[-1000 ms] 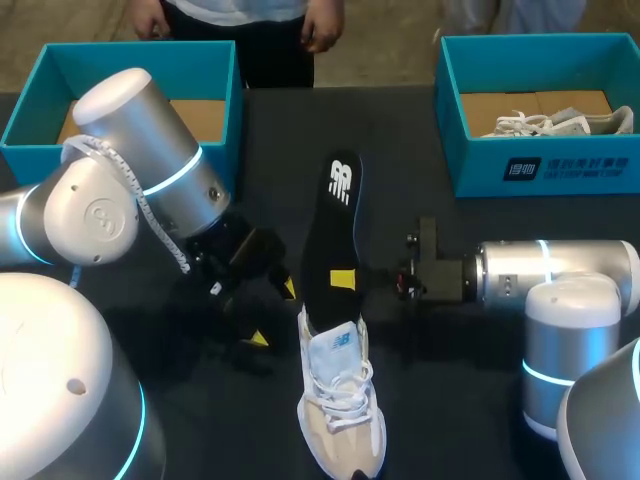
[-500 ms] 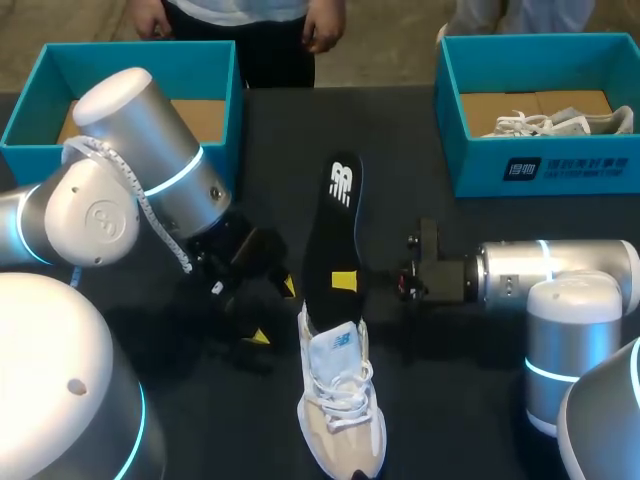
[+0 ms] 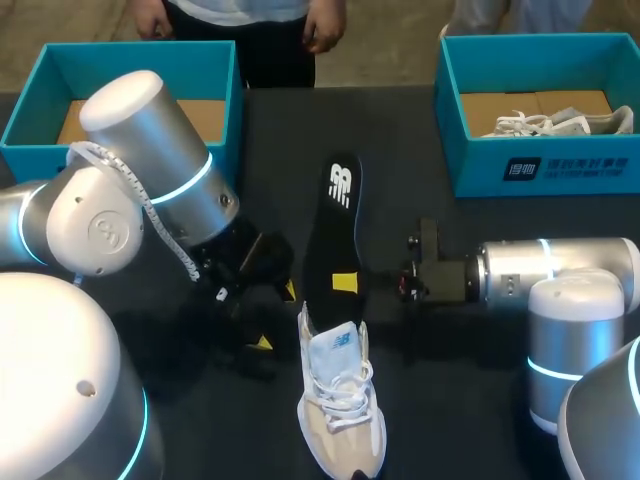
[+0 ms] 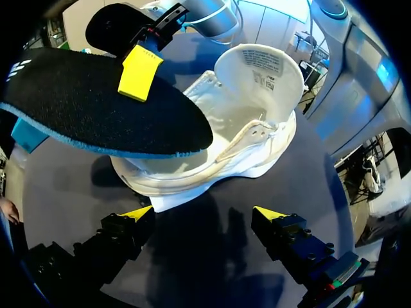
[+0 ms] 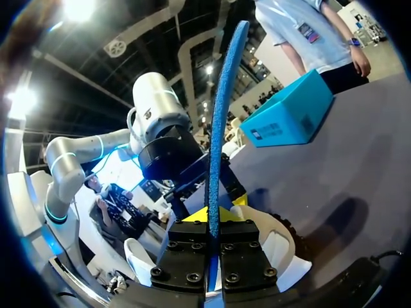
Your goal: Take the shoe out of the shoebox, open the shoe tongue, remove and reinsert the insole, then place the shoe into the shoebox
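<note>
At table (image 3: 400, 130) centre lies one shoe (image 3: 340, 405); right end effector (image 3: 343, 283) clamps one insole (image 3: 335, 225) at the shoe's 12 o'clock; left end effector (image 3: 275, 316) gapes at 9 o'clock.

My left gripper (image 4: 204, 215) hangs low, fingers spread wide apart, gripping nothing. My right gripper (image 5: 209, 224) lies level, pointing toward the left one, fingers clamped on the insole (image 3: 335, 232).

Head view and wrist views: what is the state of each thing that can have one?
insole: out of the shoe, held
right gripper: shut on insole
left gripper: open, empty
shoe: outside both boxes, upright
tongue: pulled open
left shoebox: open, no shoe visible
right shoebox: open, holds second shoe
</note>
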You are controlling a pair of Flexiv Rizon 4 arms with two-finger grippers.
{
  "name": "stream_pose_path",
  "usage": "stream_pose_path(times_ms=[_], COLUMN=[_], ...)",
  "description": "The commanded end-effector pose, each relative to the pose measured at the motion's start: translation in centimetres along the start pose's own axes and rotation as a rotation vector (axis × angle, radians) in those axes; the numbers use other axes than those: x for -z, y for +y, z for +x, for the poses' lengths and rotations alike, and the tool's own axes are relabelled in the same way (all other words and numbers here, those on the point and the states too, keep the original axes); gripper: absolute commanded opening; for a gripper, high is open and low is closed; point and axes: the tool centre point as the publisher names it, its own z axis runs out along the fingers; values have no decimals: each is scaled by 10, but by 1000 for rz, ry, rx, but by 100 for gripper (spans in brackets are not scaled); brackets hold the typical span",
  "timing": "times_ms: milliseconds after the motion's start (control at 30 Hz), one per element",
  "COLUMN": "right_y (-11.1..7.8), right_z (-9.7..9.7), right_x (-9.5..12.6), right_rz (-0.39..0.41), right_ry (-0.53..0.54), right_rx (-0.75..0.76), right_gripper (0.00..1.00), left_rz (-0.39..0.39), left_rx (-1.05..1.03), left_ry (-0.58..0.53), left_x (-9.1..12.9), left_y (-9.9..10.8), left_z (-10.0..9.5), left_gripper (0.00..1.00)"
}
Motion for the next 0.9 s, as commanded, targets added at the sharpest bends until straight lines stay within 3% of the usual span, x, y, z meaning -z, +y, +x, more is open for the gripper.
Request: stream_pose_path(times_ms=[33,900], right_y=[0,-6], right_z=[1,2], right_x=[1,2], right_rz=[3,7], right_ry=[2,28], right_rx=[1,4], right_gripper=[0,0], left_rz=[-5,-5], left_rx=[0,0], left_ry=[-3,-3], left_x=[0,0], left_y=[-1,-1], left_z=[1,1], left_gripper=[100,100])
